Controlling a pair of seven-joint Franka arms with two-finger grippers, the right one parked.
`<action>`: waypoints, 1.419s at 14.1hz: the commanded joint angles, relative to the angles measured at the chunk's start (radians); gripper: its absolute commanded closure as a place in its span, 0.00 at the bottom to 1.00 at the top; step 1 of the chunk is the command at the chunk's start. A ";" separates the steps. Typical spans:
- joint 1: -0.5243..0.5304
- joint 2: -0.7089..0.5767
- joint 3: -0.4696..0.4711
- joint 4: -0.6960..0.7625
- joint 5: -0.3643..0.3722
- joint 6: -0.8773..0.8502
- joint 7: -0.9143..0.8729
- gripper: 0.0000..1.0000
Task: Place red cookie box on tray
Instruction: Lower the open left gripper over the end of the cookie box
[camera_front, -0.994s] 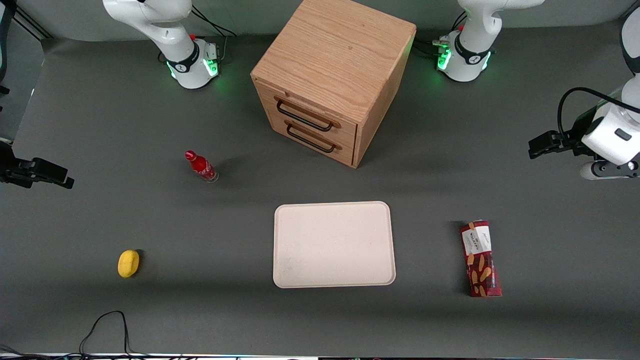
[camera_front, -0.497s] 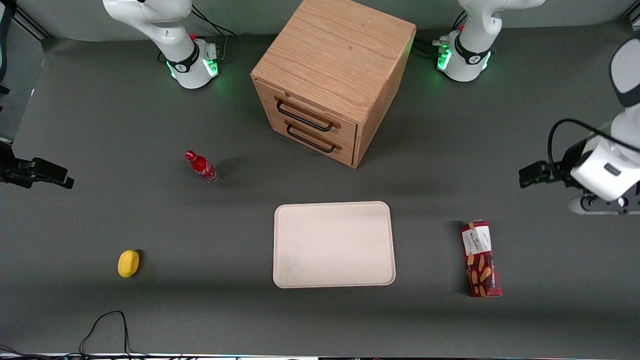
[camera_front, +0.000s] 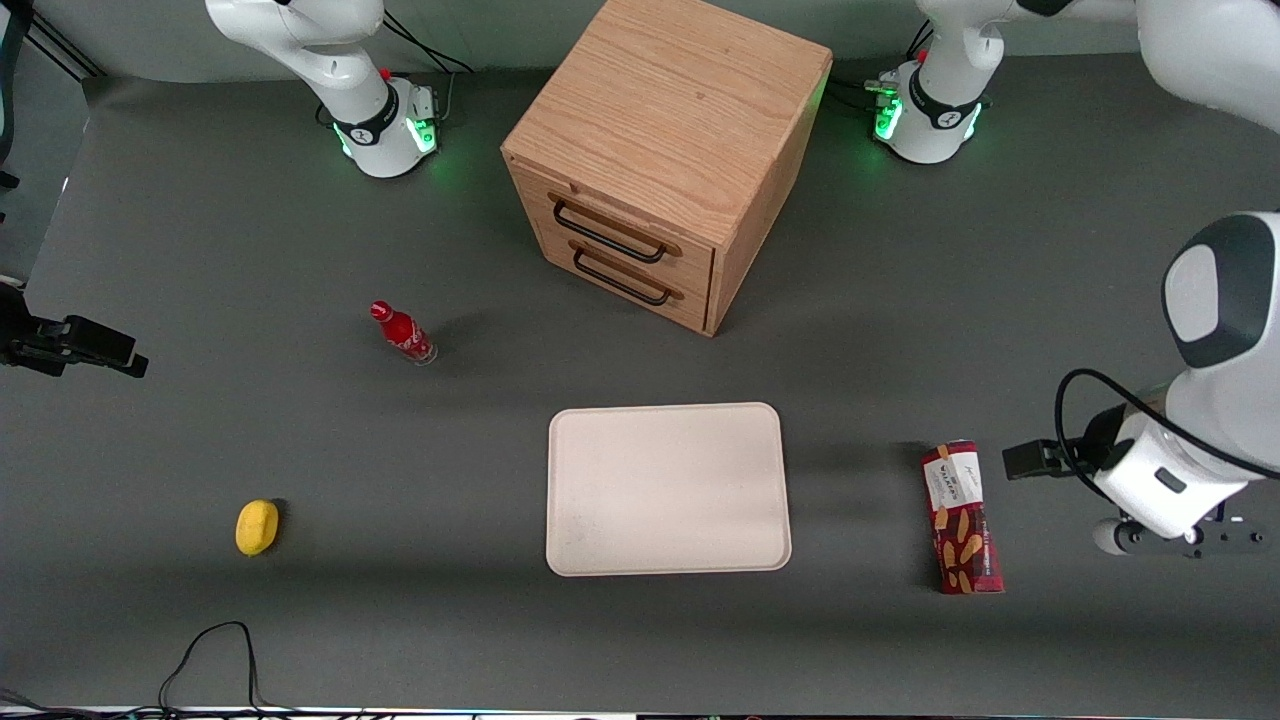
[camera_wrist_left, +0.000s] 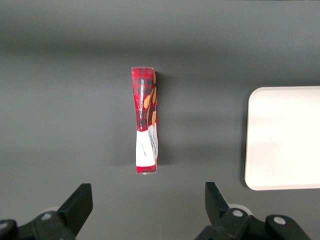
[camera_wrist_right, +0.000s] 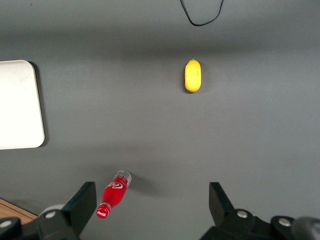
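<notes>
The red cookie box (camera_front: 962, 518) lies flat on the grey table, its white label end farther from the front camera. It sits beside the tray (camera_front: 665, 490), toward the working arm's end of the table. The cream tray is bare. My left gripper (camera_front: 1178, 537) hangs above the table beside the box, farther still toward the working arm's end. In the left wrist view the gripper (camera_wrist_left: 146, 192) is open wide with nothing between its fingers. The cookie box (camera_wrist_left: 146, 127) lies a short way ahead of them, untouched, and the tray (camera_wrist_left: 285, 137) shows beside it.
A wooden two-drawer cabinet (camera_front: 665, 150) stands farther from the front camera than the tray. A small red bottle (camera_front: 402, 333) and a yellow lemon-like object (camera_front: 257, 527) lie toward the parked arm's end. A black cable (camera_front: 215, 650) loops near the table's front edge.
The left arm has swung nearer to the front camera and closer to the cookie box. The box, tray and other objects have not moved.
</notes>
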 joint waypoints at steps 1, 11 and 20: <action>0.002 0.032 0.007 0.075 -0.001 -0.020 0.083 0.00; 0.014 0.106 0.006 -0.086 0.060 0.120 0.106 0.00; 0.002 0.193 0.008 -0.270 0.060 0.394 0.082 0.00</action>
